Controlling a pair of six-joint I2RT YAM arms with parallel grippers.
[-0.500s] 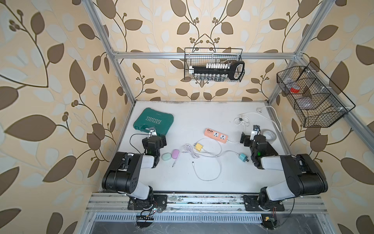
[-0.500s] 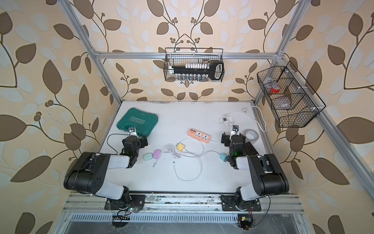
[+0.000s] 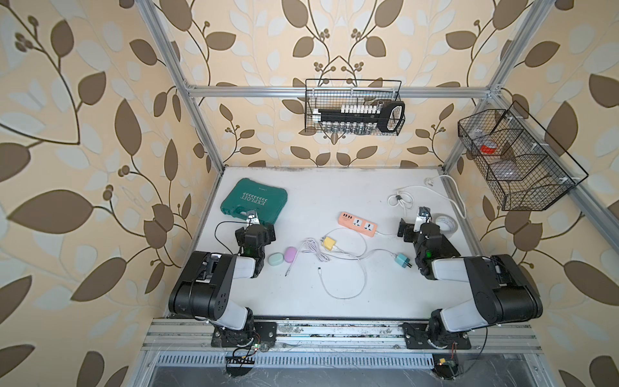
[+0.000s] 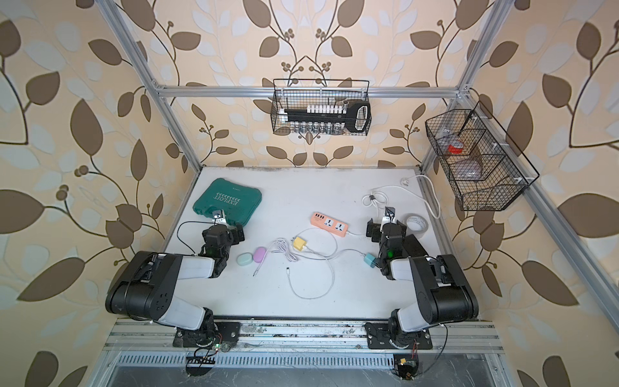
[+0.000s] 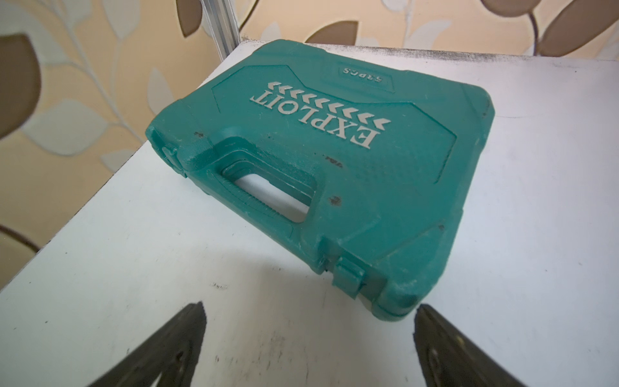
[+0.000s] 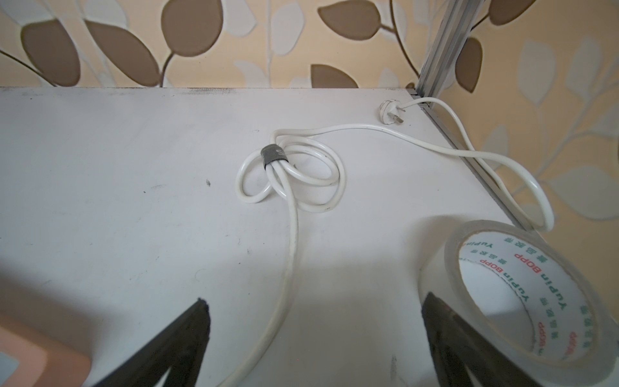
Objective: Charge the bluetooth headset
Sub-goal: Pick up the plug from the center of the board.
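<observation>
Left wrist view: my left gripper stands wide and empty, and straight ahead of the jaws lies only a green tool case, its lid embossed EXPLOIT with 53PCS beyond it. The right wrist view shows my right gripper equally wide and empty. A roll of clear tape sits just beside my outer finger, its core printed Yupin BOPP, and a white cord runs out between the jaws to a plug lying loose on the table. In a top view, what I need lies back from both pairs of jaws. A mint case and a pink case sit side by side, just behind my left jaws on their inner side; I cannot tell which is the headset. A yellow charger, a teal charger and their thin cables lie between my grippers, near the peach power strip. I judge the task not yet begun. The next move calls for drawing back to a case and pinching a cable's small free end precisely.
</observation>
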